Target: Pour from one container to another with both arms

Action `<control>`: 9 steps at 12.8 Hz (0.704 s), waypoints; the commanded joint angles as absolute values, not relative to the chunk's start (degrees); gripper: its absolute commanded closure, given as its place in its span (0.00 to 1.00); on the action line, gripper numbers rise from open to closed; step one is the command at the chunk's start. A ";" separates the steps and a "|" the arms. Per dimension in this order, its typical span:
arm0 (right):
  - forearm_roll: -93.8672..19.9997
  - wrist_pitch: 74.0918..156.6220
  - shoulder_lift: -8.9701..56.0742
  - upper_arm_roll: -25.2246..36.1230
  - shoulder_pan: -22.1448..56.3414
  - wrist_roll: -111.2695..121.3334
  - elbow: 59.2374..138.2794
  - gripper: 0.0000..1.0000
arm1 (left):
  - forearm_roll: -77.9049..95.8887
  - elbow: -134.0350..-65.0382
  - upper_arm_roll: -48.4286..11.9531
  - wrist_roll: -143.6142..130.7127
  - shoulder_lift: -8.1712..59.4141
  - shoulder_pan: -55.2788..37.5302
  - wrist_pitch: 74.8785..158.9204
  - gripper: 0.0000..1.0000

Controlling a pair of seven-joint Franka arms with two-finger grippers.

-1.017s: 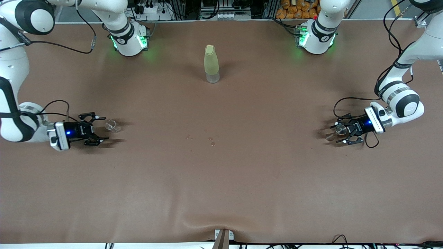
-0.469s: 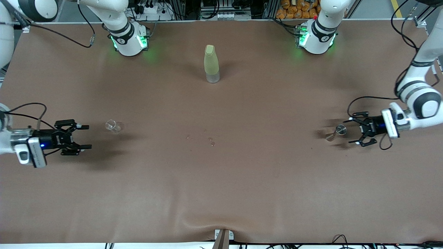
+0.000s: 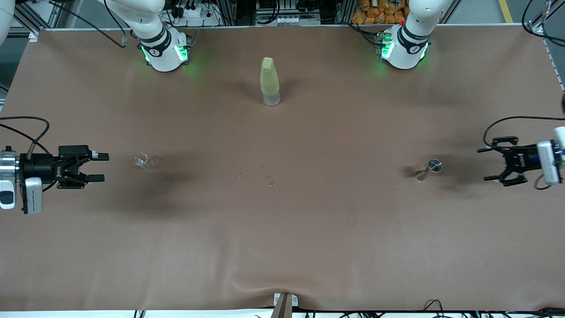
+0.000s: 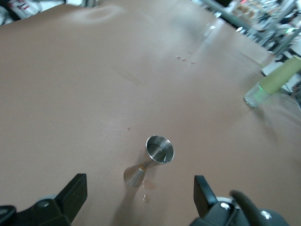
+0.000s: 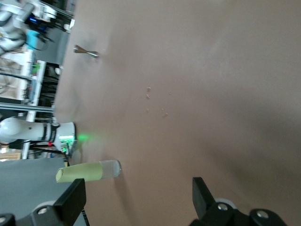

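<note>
Both grippers empty, jaws spread wide. Left gripper (image 3: 492,164) is over the table's left-arm end, clear of the small silver hourglass-shaped metal jigger (image 3: 427,170), which stands upright, long axis vertical, open rim up. Right gripper (image 3: 102,167) is at the right-arm end, near but not touching the tiny clear glass beaker (image 3: 144,161), which seems upright; can't tell which way the lip points. Tall yellow-green bottle (image 3: 269,82) stands mid-table, farther from the front camera. Droplets (image 3: 269,180) sit between the two vessels. Looks like the pour is done; best to pull both arms straight away, no sideways sweep near either vessel.
</note>
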State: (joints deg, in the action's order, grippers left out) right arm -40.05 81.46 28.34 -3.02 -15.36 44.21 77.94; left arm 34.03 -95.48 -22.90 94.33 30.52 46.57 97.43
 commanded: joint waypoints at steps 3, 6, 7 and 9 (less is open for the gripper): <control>-23.15 87.54 19.79 -2.72 -7.67 25.44 78.57 0.00 | 16.31 -87.64 -31.18 67.04 24.44 46.05 96.77 0.00; -15.67 86.49 15.22 -2.72 -6.86 22.15 79.28 0.00 | 3.64 -85.44 -37.94 46.29 21.97 45.88 96.77 0.00; -13.73 86.48 13.46 -2.72 -6.86 20.23 80.15 0.00 | 1.08 -84.12 -39.80 41.53 21.97 45.88 96.77 0.00; -11.79 86.75 9.16 -2.81 -7.03 11.21 83.66 0.00 | -1.22 -83.94 -40.43 32.56 21.97 44.66 96.77 0.00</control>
